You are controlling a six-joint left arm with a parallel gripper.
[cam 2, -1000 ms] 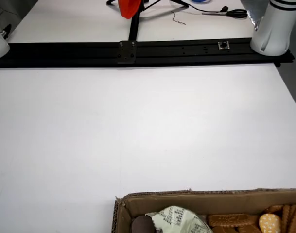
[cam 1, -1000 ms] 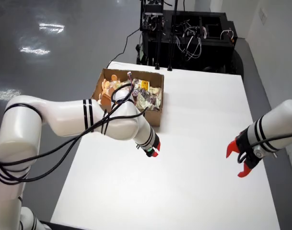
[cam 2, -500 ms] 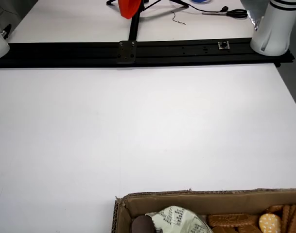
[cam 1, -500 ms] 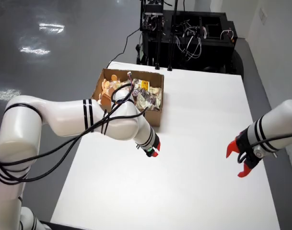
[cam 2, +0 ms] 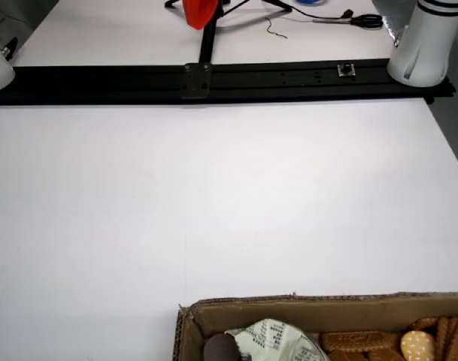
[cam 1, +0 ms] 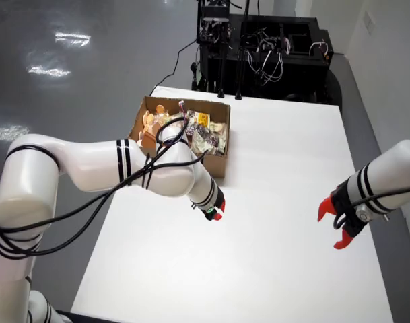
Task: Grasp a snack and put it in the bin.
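The view from above: working arm (cam 1: 124, 168) stretches across the white tabletop (cam 1: 272, 222), its gripper (cam 1: 215, 212) low over the bare surface, near the front corner of the cardboard box (cam 1: 218, 165). Only red-orange fingertips poke out past the wrist; jaws look pressed together or nearly so, nothing seen between them, but cannot tell for sure at this size. Second arm's gripper (cam 1: 339, 222) on the right of this view, jaws spread, holding nothing, well apart from everything.

Snacks (cam 1: 198, 131): all I can see sit inside the box, a heap of wrapped packets and tan biscuits. No loose snack on the tabletop in either view. No separate bin in view, so the box is probably the bin, or the source. Unclear.

The view from the far table edge: box (cam 2: 326, 308) at the bottom edge, holding a printed crumpled wrapper (cam 2: 277, 340), a dark round piece (cam 2: 219, 348), and round and long biscuits (cam 2: 364, 342). Tabletop otherwise bare up to the black rail (cam 2: 213, 79).

Risks, judged:
- gripper sits low, a descent here hits bare tabletop, nothing under it to grasp
- reaching into the box, forearm or cables could snag the box wall and drag it
- packets overlap, so a pinch may catch two or slip off a slick wrapper
- biscuits could crack under the squeeze
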